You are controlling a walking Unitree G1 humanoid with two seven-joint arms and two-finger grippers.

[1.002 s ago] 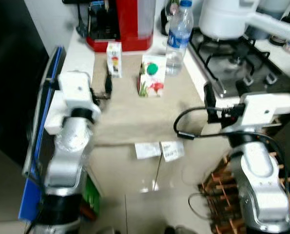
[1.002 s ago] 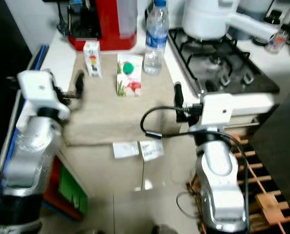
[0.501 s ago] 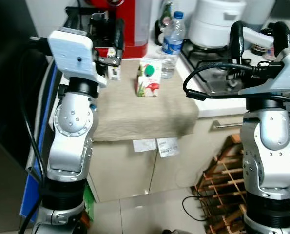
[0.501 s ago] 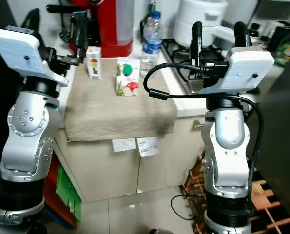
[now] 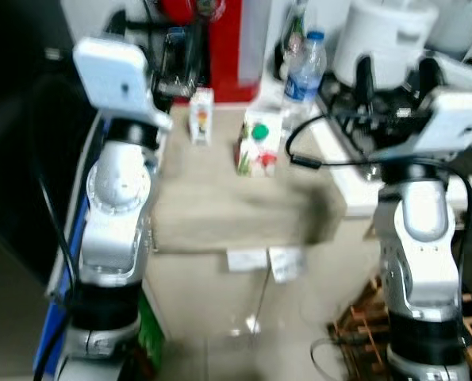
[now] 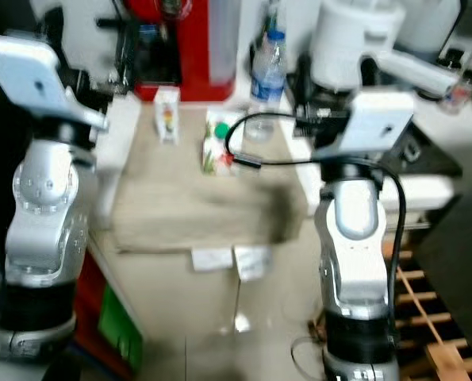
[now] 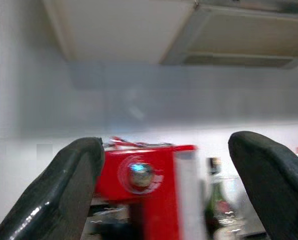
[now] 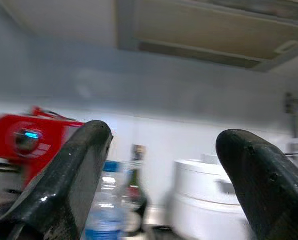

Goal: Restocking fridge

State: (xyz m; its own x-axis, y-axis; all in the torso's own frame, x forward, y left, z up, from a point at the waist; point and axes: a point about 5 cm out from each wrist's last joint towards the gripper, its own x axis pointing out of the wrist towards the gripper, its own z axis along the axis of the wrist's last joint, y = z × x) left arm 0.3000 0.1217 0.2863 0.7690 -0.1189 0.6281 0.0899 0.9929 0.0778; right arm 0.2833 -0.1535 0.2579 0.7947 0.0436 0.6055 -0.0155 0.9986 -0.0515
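Blurred view of a kitchen counter. Both arms are raised, the left gripper (image 7: 164, 185) and right gripper (image 8: 164, 185) spread wide and empty. A juice carton (image 5: 259, 143) and small carton (image 5: 201, 116) stand on a beige cloth (image 5: 220, 198); labels unreadable.

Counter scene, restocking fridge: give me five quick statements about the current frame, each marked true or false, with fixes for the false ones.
1. Both the left gripper and right gripper are open and hold nothing. True.
2. The water bottle lies on its side. False: it stands upright.
3. The green-capped carton stands on the beige cloth. True.
4. The coffee machine is blue. False: it is red.
5. The small white carton is held by the left gripper. False: it stands on the counter, untouched.
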